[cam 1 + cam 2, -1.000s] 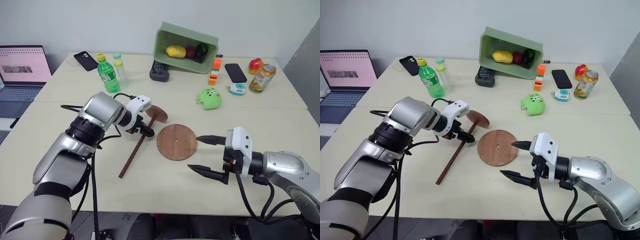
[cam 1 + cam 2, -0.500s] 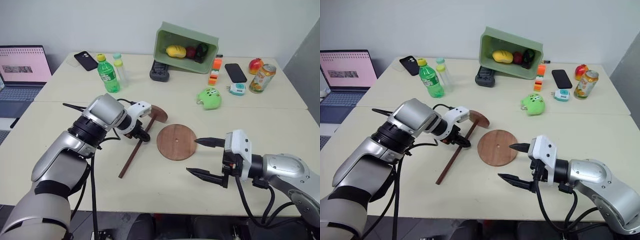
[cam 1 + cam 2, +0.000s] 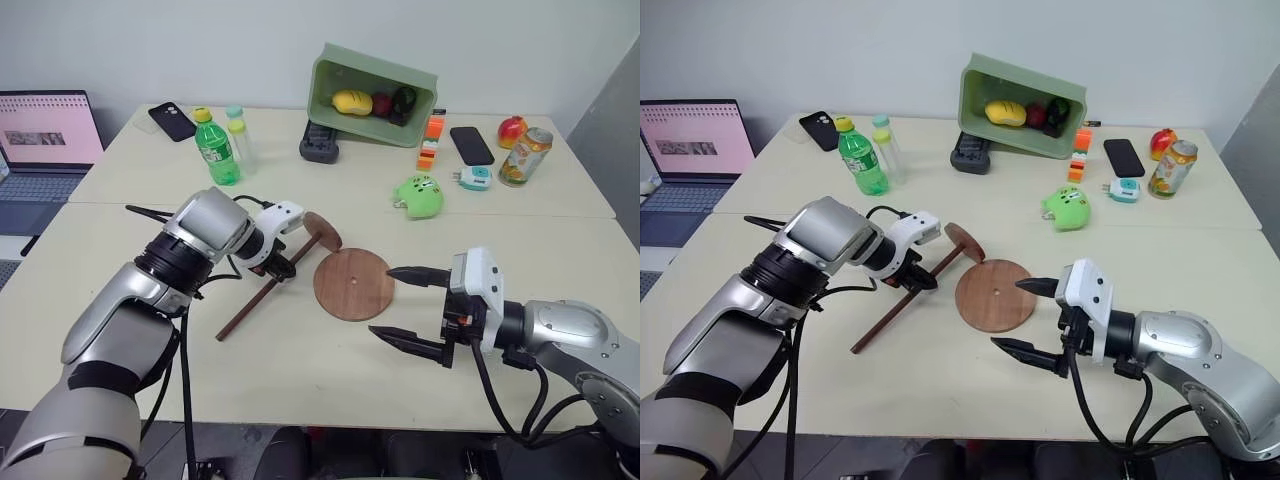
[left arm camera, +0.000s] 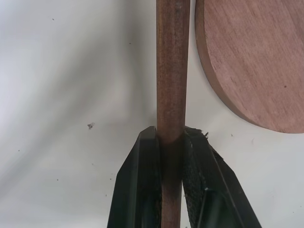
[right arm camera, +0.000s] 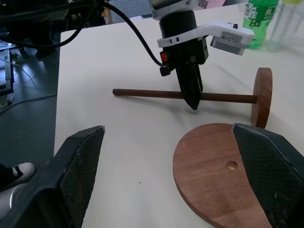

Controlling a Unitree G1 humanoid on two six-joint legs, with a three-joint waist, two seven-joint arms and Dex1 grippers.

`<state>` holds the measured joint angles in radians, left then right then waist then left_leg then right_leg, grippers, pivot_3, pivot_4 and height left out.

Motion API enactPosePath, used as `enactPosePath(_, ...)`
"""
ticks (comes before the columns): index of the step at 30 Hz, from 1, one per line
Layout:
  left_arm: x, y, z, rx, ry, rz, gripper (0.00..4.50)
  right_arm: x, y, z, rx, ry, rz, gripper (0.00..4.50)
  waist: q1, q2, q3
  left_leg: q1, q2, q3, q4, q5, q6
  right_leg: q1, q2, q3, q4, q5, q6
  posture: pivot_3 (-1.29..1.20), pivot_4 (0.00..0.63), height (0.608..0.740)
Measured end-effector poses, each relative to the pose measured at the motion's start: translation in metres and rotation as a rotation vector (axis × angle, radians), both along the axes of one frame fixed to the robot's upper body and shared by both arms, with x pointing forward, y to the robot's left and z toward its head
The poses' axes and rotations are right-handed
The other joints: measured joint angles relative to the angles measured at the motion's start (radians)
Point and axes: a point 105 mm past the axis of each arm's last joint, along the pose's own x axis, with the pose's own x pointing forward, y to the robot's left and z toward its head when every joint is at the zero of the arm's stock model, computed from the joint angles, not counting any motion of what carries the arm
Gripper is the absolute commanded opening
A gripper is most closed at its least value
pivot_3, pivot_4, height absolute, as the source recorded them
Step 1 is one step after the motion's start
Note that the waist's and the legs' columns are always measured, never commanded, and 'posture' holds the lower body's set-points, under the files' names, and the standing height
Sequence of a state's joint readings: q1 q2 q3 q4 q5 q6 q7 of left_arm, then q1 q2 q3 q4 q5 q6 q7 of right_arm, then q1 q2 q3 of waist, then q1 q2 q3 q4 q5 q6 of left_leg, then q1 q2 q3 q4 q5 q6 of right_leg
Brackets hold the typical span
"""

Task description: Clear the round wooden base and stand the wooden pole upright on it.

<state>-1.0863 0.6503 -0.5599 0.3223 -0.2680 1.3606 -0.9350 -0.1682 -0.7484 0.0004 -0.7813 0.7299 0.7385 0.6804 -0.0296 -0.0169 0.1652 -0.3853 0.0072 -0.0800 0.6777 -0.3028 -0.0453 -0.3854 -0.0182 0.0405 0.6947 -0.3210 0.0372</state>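
Wooden pole (image 3: 262,291) pinched in left claw (image 3: 281,270), beside bare round wooden base (image 3: 353,284)

We see a cream table (image 3: 300,370) carrying the round wooden base (image 3: 353,284), the wooden pole (image 3: 262,296), a green soda bottle (image 3: 215,148), a tipped green bin (image 3: 372,95), two phones, a drink can (image 3: 525,156), a green toy (image 3: 421,196) and a laptop (image 3: 45,150).

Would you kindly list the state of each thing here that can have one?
left gripper: shut on the wooden pole
wooden pole: lying flat, beside the base
round wooden base: bare, centre hole empty
right gripper: open, holding nothing
green bin: tipped on its side
laptop: open, screen lit
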Motion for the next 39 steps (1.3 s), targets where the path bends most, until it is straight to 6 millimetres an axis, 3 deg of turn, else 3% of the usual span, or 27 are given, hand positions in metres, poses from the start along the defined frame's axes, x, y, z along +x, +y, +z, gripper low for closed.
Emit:
enactPosePath(4, 0.014, -0.004, 0.028, -0.198, -0.137, 0.055, 0.26, 0.001, -0.007, 0.002, -0.033, -0.002, -0.013, 4.5, 0.001, 0.0, 0.0, -0.002, 0.001, 0.0, 0.001, 0.0, 0.0, -0.002, -0.001, 0.0, 0.001, 0.0, 0.0, 0.0, 0.15, 0.74)
enactPosePath(9, 0.028, -0.034, 0.121, -0.579, -0.583, -0.035, 0.26, 0.002, -0.017, 0.007, -0.058, -0.008, -0.03, 4.5, 0.007, -0.001, 0.0, -0.008, 0.0, -0.002, 0.004, 0.002, -0.004, -0.004, -0.005, 0.0, 0.0, 0.0, 0.0, 0.0, 0.15, 0.74)
enactPosePath(12, 0.019, -0.037, 0.144, -0.697, -0.789, -0.074, 0.26, 0.003, -0.023, 0.007, -0.083, -0.006, -0.053, 4.5, 0.006, 0.0, -0.001, -0.007, 0.001, -0.001, 0.003, 0.002, -0.004, -0.004, -0.005, 0.001, 0.001, 0.0, 0.0, 0.0, 0.15, 0.74)
enactPosePath(19, -0.01, -0.063, 0.099, -0.863, -0.817, -0.115, 0.26, 0.002, -0.034, -0.013, -0.145, 0.045, -0.119, 4.5, 0.006, 0.0, -0.001, -0.007, 0.001, -0.001, 0.004, 0.002, -0.004, -0.004, -0.003, 0.002, 0.002, 0.0, 0.0, 0.0, 0.15, 0.74)
enactPosePath(24, -0.023, -0.082, 0.096, -0.912, -0.888, -0.191, 0.26, 0.003, -0.033, -0.016, -0.16, -0.034, -0.131, 4.5, 0.007, -0.001, -0.001, -0.006, -0.001, -0.001, 0.004, 0.002, -0.004, -0.002, -0.002, 0.001, 0.002, 0.0, 0.0, 0.0, 0.15, 0.74)
enactPosePath(31, -0.043, -0.108, 0.081, -0.928, -0.929, -0.347, 0.26, 0.004, -0.041, -0.026, -0.194, 0.028, -0.17, 4.5, 0.007, -0.001, -0.001, -0.005, 0.0, 0.0, 0.003, 0.001, -0.002, -0.002, -0.001, 0.001, 0.002, 0.0, 0.0, 0.0, 0.15, 0.74)
enactPosePath(39, -0.044, -0.108, 0.08, -0.922, -0.971, -0.351, 0.26, 0.004, -0.043, -0.026, -0.187, 0.052, -0.183, 4.5, 0.007, -0.001, -0.001, -0.005, 0.0, -0.001, 0.003, 0.0, 0.0, -0.002, -0.001, 0.0, 0.002, 0.0, 0.0, 0.0, 0.15, 0.74)
